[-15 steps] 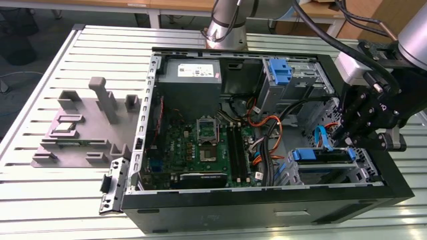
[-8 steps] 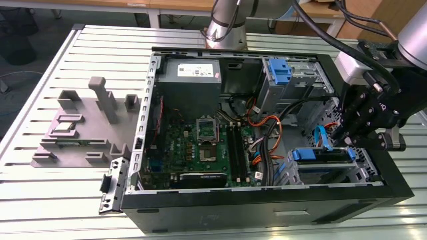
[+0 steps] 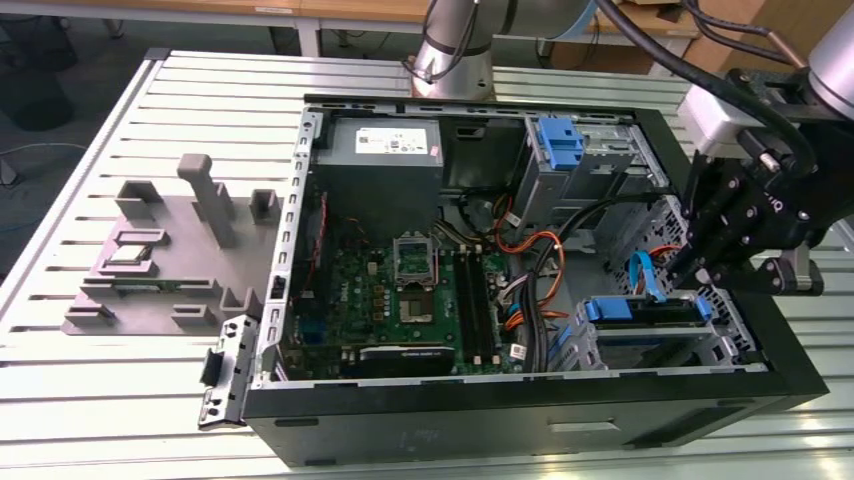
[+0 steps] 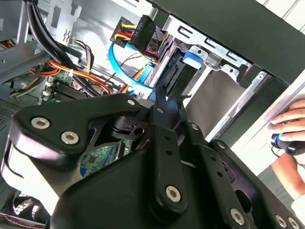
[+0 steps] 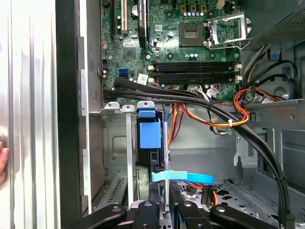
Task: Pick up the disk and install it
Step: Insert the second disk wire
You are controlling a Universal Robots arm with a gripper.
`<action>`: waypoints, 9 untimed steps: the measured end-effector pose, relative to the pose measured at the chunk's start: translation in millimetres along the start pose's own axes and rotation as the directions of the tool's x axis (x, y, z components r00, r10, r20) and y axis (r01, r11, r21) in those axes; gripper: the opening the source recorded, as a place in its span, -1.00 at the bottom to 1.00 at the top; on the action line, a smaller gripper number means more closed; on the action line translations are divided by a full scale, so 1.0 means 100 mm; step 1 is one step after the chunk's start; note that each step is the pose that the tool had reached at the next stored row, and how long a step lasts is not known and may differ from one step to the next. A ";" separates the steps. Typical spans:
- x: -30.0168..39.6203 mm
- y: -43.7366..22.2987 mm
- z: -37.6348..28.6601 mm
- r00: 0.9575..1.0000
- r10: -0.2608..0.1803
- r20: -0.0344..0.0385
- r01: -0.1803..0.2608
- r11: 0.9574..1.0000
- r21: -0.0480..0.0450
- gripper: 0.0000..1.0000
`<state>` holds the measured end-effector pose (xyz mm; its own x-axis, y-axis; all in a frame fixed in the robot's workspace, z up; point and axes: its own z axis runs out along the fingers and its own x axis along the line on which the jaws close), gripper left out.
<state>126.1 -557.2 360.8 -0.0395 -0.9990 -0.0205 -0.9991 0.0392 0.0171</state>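
Closest to my lens in the second wrist view is the black linkage of the gripper [image 4: 164, 102], its arms drawn together toward a narrow tip, and in the first wrist view I see the fingertips [image 5: 162, 202] pinched on the thin edge of the disk [image 5: 151, 136] — so I read the claw as closed on it. The disk stands edge-on in the lower drive cage of the open computer case [image 3: 534, 420], its blue carrier bracket facing me beside the cage's metal tabs; in the exterior view that blue front [image 3: 643, 310] sits in the bay at the exterior view's right, directly below the gripper. A flat blue data cable [image 5: 183, 176] crosses just in front of the fingers, and a bundle of black and orange wires [image 5: 228, 117] arches over the motherboard [image 5: 190, 52] beyond. A person's hand [image 4: 288, 129] rests outside the case. I judge that pickup is done and I am in the seating stage — what remains needs a straight push along the cage rails, minding that blue cable.
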 end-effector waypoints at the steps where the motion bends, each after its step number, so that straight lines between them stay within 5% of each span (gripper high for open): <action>1: 0.000 0.000 -0.002 1.000 0.000 0.000 0.000 1.000 0.000 -0.53; 9: -0.013 0.001 -0.006 1.000 0.000 -0.001 0.000 1.000 0.000 -0.53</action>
<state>126.1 -555.9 361.4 -0.0396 -0.9990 -0.0199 -0.9991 0.0392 0.0171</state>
